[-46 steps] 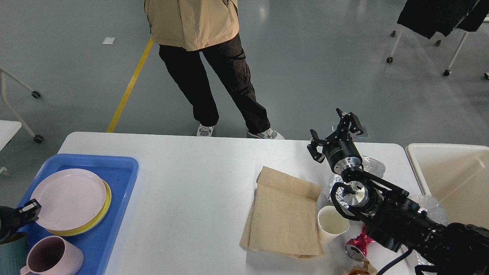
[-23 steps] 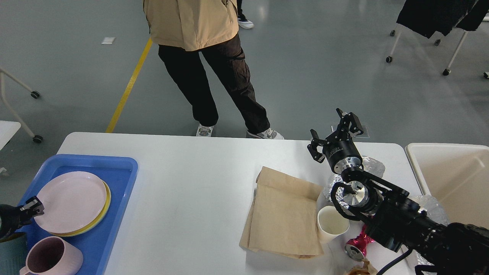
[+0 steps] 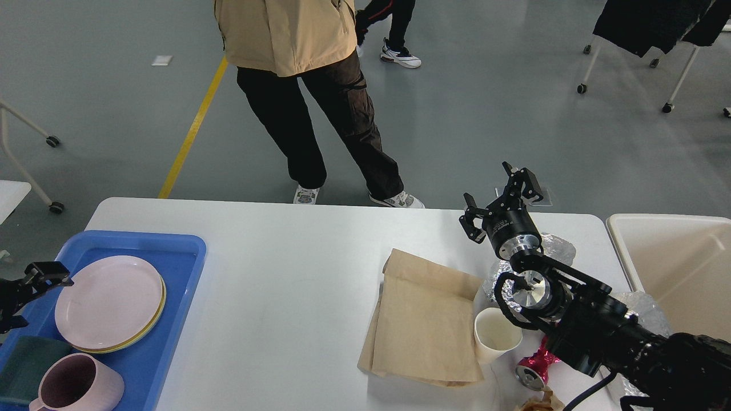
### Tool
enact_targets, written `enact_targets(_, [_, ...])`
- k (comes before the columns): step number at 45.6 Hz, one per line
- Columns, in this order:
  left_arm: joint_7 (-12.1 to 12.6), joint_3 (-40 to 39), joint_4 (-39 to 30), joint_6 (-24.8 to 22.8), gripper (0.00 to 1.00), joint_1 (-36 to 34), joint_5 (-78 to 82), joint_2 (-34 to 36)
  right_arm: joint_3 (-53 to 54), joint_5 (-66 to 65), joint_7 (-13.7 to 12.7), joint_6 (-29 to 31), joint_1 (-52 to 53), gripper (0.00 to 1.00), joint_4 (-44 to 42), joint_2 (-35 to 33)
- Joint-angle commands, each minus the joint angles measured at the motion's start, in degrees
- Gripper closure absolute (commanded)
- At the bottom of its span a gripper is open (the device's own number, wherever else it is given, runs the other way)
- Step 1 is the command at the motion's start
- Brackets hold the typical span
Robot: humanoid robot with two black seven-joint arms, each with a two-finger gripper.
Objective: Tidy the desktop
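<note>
From the head view, the right gripper [image 3: 501,197] hangs over the far edge of the white desktop [image 3: 285,274], fingers spread and holding nothing. Just below it lie crumpled foil [image 3: 557,246], a brown paper bag [image 3: 425,322] and a white cup [image 3: 497,334]. The left gripper [image 3: 40,277] sits at the blue tray [image 3: 171,251], beside pink plates [image 3: 108,299]; its fingers are too unclear to tell whether they are parted.

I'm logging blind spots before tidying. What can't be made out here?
Head view only:
- Crushed pink can: partly hidden by the right arm.
- Crumpled foil: mostly behind the right end effector.
- Left end effector: cut by the left edge, grip unclear.
- Cream bin: cut off right.
</note>
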Motion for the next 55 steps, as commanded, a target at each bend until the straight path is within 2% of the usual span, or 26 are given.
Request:
enact_targets(1, [5.71,0.28,0.00,-10.69,0.00,-6.75,0.13,2.39,0.00,0.00,0.00,0.00,0.03,0.00,-0.06,0.00])
enact_targets(8, [18.19,1.68,0.00,-28.53,0.01,-17.47,1.27,3.62,0.00,0.00,0.00,0.00,-0.05,0.00,-0.06,0.00])
enact_targets(9, [21.08,2.03,0.00,-33.34,0.01,-21.49,2.49,3.71,0.00,0.00,0.00,0.00,0.03,0.00,0.02,0.00])
enact_targets(12, [23.04,2.04,-0.26,-36.79,0.01,-25.03,4.34,3.62,0.00,0.00,0.00,0.00,-0.05,0.00,0.02,0.00])
enact_targets(20, [24.62,1.16,-2.19,-36.79,0.01,-33.03,10.58,1.96,0.00,0.00,0.00,0.00,0.03,0.00,0.02,0.00])
enact_targets(27, [23.57,-0.77,-5.00,-36.79,0.01,-39.28,9.80,-0.60,0.00,0.00,0.00,0.00,0.03,0.00,0.02,0.00])
enact_targets(32, [23.83,-9.63,-6.94,-36.79,0.01,-37.53,6.99,0.02,0.00,0.00,0.00,0.00,0.03,0.00,0.02,0.00])
enact_targets(38, [23.92,-19.13,-7.20,-36.79,0.01,-30.15,3.30,-2.08,0.00,0.00,0.00,0.00,-0.05,0.00,-0.06,0.00])
enact_targets(45, [23.83,-22.40,-7.11,-22.15,0.01,-25.40,-4.87,-11.05,0.00,0.00,0.00,0.00,-0.05,0.00,-0.06,0.00])
enact_targets(55, [22.87,-24.15,-5.97,-6.86,0.01,-25.40,-21.30,-18.08,0.00,0.00,0.00,0.00,0.03,0.00,0.02,0.00])
